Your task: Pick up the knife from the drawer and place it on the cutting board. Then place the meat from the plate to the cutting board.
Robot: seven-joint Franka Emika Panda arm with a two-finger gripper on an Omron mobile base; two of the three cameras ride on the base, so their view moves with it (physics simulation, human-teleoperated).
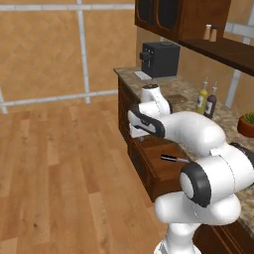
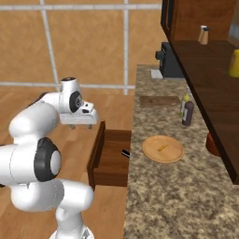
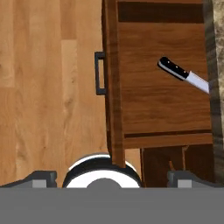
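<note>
now | drawer (image 3: pixel 162 100) open: knife (image 3: pixel 181 74) | plate (image 2: pixel 163 149): meat (image 2: pixel 161 148)

My fingers (image 3: pixel 112 177) are spread wide above the front edge of the pulled-out drawer (image 3: pixel 162 105), and nothing stands between them and its open inside, where the knife (image 3: pixel 181 74) lies alone with bare wood all around its handle. On the tabletop (image 2: pixel 177 196), the cutting board (image 2: pixel 159 101) lies flat and bare with open room above, but two bottles (image 2: pixel 187 110) stand just beside it, under a low overhanging shelf (image 2: pixel 210 88).
</note>
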